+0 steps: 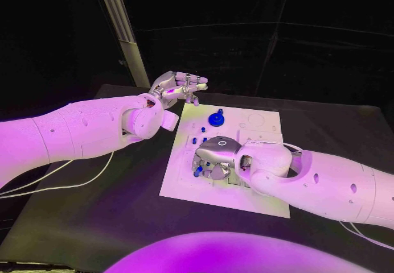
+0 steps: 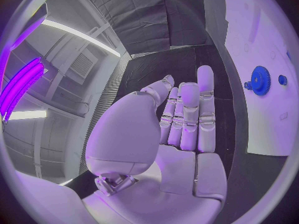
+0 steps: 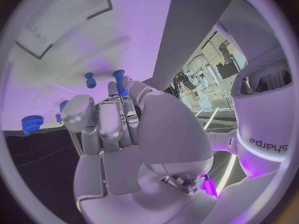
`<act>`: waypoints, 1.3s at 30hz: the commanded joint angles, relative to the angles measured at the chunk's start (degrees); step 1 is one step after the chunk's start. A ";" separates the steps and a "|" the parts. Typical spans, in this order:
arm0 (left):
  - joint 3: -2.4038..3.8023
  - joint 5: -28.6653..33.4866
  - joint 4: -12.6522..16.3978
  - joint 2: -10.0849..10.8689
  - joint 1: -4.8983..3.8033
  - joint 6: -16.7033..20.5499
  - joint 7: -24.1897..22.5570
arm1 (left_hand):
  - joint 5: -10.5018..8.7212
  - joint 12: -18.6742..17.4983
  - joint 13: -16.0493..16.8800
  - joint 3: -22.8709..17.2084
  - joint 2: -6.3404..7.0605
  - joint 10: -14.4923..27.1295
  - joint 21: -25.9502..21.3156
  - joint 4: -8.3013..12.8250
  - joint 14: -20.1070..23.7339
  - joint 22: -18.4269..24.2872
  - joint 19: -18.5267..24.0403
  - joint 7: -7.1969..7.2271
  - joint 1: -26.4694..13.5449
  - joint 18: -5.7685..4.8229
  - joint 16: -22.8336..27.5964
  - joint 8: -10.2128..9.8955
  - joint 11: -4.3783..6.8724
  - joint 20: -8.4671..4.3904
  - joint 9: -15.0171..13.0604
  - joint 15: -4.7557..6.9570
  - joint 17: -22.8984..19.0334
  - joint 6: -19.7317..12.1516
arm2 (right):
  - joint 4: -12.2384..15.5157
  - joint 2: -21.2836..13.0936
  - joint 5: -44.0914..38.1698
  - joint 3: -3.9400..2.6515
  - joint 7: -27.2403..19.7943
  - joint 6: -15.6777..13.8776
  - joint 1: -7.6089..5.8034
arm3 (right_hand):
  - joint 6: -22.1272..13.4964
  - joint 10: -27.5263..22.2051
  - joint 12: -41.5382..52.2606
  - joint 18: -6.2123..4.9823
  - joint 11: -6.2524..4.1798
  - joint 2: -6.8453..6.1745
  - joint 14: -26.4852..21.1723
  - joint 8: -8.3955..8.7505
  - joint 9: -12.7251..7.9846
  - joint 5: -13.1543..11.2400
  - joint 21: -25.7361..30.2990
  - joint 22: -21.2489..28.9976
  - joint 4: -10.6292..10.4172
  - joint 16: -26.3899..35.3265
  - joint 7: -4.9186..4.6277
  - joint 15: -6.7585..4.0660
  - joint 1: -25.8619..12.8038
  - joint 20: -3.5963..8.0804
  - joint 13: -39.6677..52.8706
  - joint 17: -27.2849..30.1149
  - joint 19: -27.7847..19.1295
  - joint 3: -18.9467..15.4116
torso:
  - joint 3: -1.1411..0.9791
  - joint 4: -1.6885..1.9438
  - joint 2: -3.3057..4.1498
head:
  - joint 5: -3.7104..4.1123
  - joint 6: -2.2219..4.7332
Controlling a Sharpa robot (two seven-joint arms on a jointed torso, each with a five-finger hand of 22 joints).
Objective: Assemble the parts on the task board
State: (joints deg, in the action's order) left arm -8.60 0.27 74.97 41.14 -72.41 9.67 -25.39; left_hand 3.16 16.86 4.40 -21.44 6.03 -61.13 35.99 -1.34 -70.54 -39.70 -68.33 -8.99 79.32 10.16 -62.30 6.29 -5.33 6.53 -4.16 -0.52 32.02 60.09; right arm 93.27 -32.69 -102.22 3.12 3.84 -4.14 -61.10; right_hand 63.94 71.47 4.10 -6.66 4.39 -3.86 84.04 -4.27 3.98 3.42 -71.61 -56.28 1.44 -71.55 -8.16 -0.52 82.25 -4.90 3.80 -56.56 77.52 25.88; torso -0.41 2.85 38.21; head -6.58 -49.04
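The white task board (image 1: 254, 190) lies in the middle of the black table. A blue gear (image 1: 216, 118) stands near its far edge, and the left wrist view has the gear (image 2: 260, 80) beside a small blue part (image 2: 283, 79). My left hand (image 1: 176, 85) hovers above the board's far left corner, fingers straight, its palm (image 2: 181, 134) empty. My right hand (image 1: 217, 154) reaches down over the board's left half. Its thumb and a finger pinch a blue peg (image 3: 119, 82) close to the board. Another blue peg (image 3: 91, 80) stands just beside it.
Two small blue pegs (image 1: 198, 138) stand on the board between the gear and my right hand. More blue parts (image 3: 31, 123) sit near the board's left edge. Black table (image 1: 98, 210) surrounds the board. A pale post (image 1: 127, 40) rises behind the far left corner.
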 commanded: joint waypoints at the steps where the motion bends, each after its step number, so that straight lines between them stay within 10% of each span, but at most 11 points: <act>1: 0.05 0.20 0.04 0.00 -0.11 -0.67 -0.18 | 0.23 0.27 -0.09 -0.30 -0.41 -0.19 -0.25 -0.11 0.36 0.06 0.18 -0.07 0.19 0.37 0.34 0.32 0.04 -0.17 -0.02 -0.06 -0.06 0.37 | -0.06 0.07 -1.65 0.32 0.46 1.90 -0.06 | -0.06 0.70 -0.08 0.42 -0.30 0.44 0.86 -0.03 0.05 0.19 -0.20 0.10 -0.10 -0.07 -0.37 -0.37 0.36 -0.09 0.07 0.05 -0.03 0.35 | -0.01 0.00 0.06 | -0.01 -0.09; 17: 0.05 0.20 0.10 0.12 -0.12 -0.73 -0.13 | 0.23 0.27 -0.09 -0.30 -0.41 -0.19 -0.25 -0.11 0.36 0.06 0.18 -0.07 0.19 0.37 0.34 0.32 0.04 -0.17 -0.02 -0.06 -0.06 0.37 | -0.39 1.05 -2.58 0.76 -0.56 -0.61 -0.04 | -2.43 -1.64 -0.64 0.28 0.52 -1.80 0.55 0.79 -0.26 0.35 0.29 0.98 -0.68 0.31 -1.19 0.33 -3.11 -0.68 -0.15 1.01 -0.80 -0.27 | 0.00 -0.01 -0.03 | 0.22 0.04; 25: 0.05 0.20 0.18 0.24 -0.12 -0.81 -0.03 | 0.23 0.27 -0.09 -0.30 -0.41 -0.19 -0.25 -0.11 0.36 0.06 0.18 -0.07 0.19 0.37 0.34 0.32 0.04 -0.17 -0.02 -0.06 -0.06 0.37 | -0.16 0.38 -1.25 0.80 -1.50 -7.16 -0.03 | -12.09 -15.18 -0.22 -1.63 2.58 -4.19 -1.54 0.72 -0.34 0.94 7.27 11.78 -1.12 4.12 -2.37 2.02 -5.59 -2.30 -0.15 7.17 -5.98 -5.14 | -0.02 -0.01 -0.01 | 0.34 0.28; 39: 0.04 0.20 0.19 0.82 -0.11 -0.93 0.10 | 0.20 0.38 -0.16 -0.51 -0.41 -0.10 -0.37 0.01 0.42 0.15 0.11 -0.12 0.18 0.35 0.41 0.36 0.01 -0.19 0.01 -0.06 -0.32 0.33 | 7.04 -10.85 9.43 0.49 -4.00 -16.31 -0.18 | -14.15 -13.97 4.46 -1.39 2.13 -3.16 -0.77 0.31 0.03 3.30 7.34 11.28 -1.37 3.53 -2.26 1.63 -5.03 -2.01 0.31 6.69 -4.32 -12.33 | 0.08 -0.54 -0.54 | 2.54 1.16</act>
State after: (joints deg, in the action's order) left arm -8.61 0.27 75.04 41.88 -72.42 9.44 -25.18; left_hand 3.16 16.86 4.29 -21.60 6.03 -61.13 35.99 -1.18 -70.54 -39.58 -68.33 -8.99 79.32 10.16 -62.08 6.29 -5.33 6.53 -4.16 -0.51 31.75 60.09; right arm 99.52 -42.48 -99.37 3.75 1.37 -15.94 -61.05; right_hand 49.16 56.85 8.05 -7.59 6.54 -7.56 82.94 -3.78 3.89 6.53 -63.88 -44.61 0.09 -67.76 -10.48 1.20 77.16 -6.83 4.02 -49.57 72.73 13.91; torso -0.42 2.57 37.92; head -4.70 -48.04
